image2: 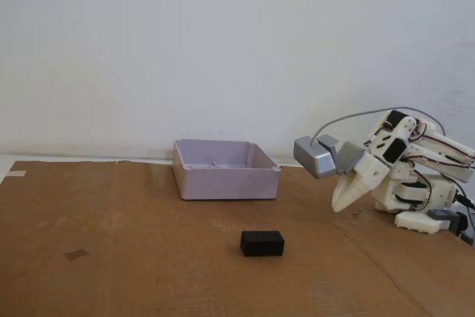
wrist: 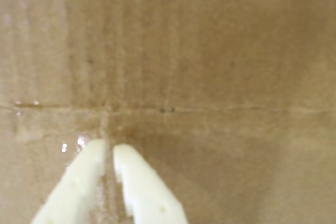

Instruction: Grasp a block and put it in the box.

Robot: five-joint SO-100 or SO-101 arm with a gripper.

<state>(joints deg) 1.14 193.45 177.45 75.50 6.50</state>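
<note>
A small black block (image2: 262, 243) lies on the brown cardboard sheet, in front of the box in the fixed view. The box (image2: 225, 169) is a light grey open tray, seemingly empty, at the middle back. My white gripper (image2: 340, 204) hangs at the right, folded near the arm's base, well to the right of the block and box. In the wrist view my gripper (wrist: 108, 149) is shut and empty, its two white fingers (wrist: 142, 187) nearly touching above bare cardboard. The block and the box are out of the wrist view.
The arm's white base (image2: 423, 202) stands at the right edge of the cardboard (image2: 111, 257). A grey camera housing (image2: 318, 157) sits on the wrist. A white wall runs behind. A fold line (wrist: 210, 109) crosses the cardboard.
</note>
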